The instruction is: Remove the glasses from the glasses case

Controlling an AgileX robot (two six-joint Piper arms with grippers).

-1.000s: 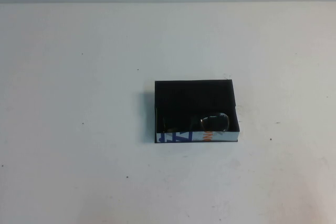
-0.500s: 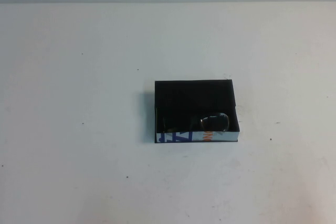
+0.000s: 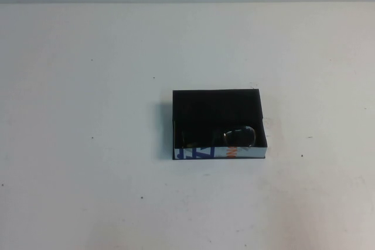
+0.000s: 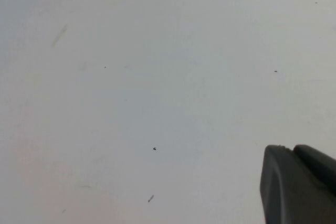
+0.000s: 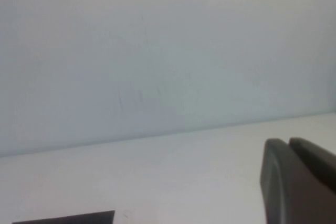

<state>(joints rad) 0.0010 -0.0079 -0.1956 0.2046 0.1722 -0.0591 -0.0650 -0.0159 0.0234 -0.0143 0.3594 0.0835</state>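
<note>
- The glasses case [image 3: 218,122] sits open on the white worktop [image 3: 88,174], a bit right of center, white printed edge on the near side.
- The glasses [image 3: 237,136] are lying inside the case, down along the near wall; the right lens shows best, the rest kinda blends into the black lining.
- Left gripper [image 4: 299,184]: only a dark bit of it shows in its wrist view, over bare worktop. Can't tell how the jaws stand.
- Right gripper [image 5: 299,182]: same deal, just a dark bit showing, with a corner of the case at the frame edge. Can't tell the jaws either.

glasses [image 3: 240,136] in open glasses case [image 3: 217,106], table [image 3: 88,174] ctr
</note>
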